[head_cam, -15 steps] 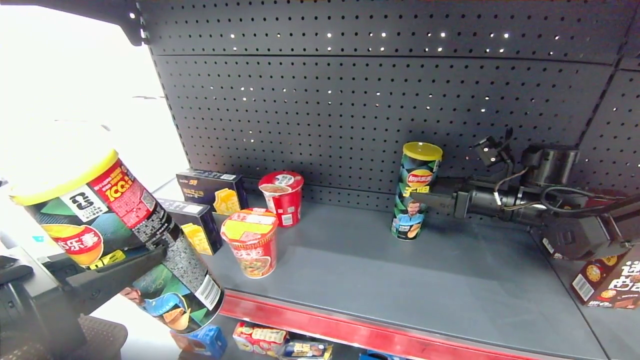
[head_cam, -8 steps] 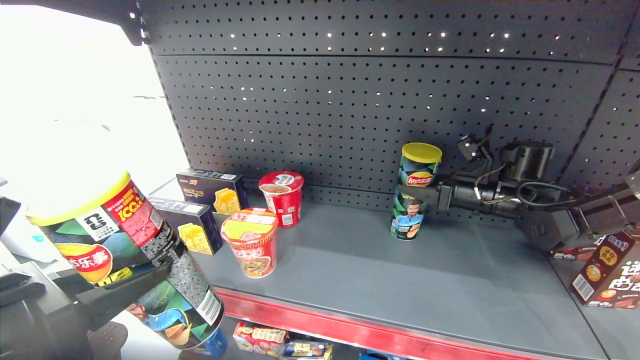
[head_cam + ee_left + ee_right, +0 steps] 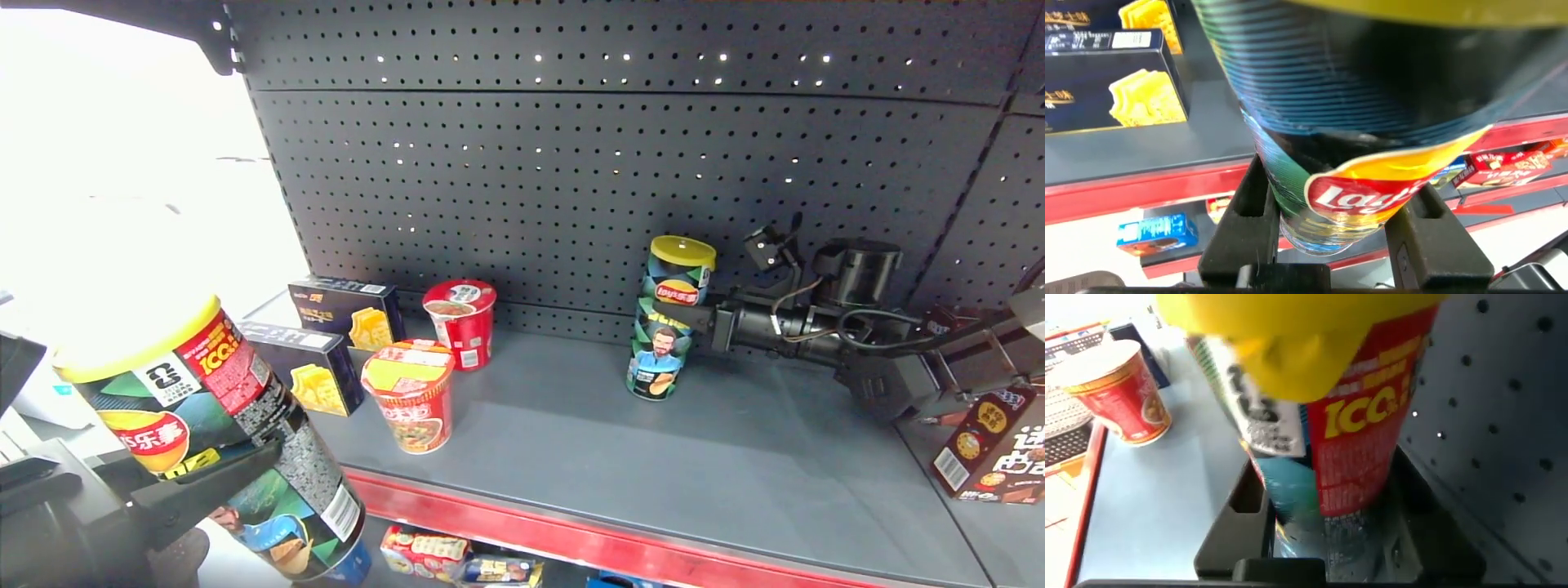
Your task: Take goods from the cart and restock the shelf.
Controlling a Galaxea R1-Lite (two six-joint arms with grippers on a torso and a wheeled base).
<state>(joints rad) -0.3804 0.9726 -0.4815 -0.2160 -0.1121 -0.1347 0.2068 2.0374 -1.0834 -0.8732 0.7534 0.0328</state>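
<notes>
Yellow-lidded and nearest the camera, the near can (image 3: 196, 408) leans in the left gripper (image 3: 233, 469), whose fingers pinch its middle. It hangs in front of the red rail (image 3: 571, 547) at the left end of the shelf (image 3: 735, 474). Past the rail stand a front noodle cup (image 3: 412, 404), two dark boxes (image 3: 314, 380) and a rear noodle cup (image 3: 461, 322). Deeper in, the far can (image 3: 682, 273) is clamped about its middle by the right gripper (image 3: 671, 313), with the fingers pressed onto it. This can tips slightly, close to the pegboard (image 3: 571, 204), and whether its base bears on the deck I cannot tell. The step in hand looks like shifting this far can to a new place on the shelf. To do that well, bring the can upright first, then lower it until the whole base sits flat. Spread the fingers only once the can carries its own weight. Draw the arm back along its own line toward the right, so no finger drags the tall, narrow can over or knocks it against the pegboard. Meanwhile the near can is best held clear of the cups.
</notes>
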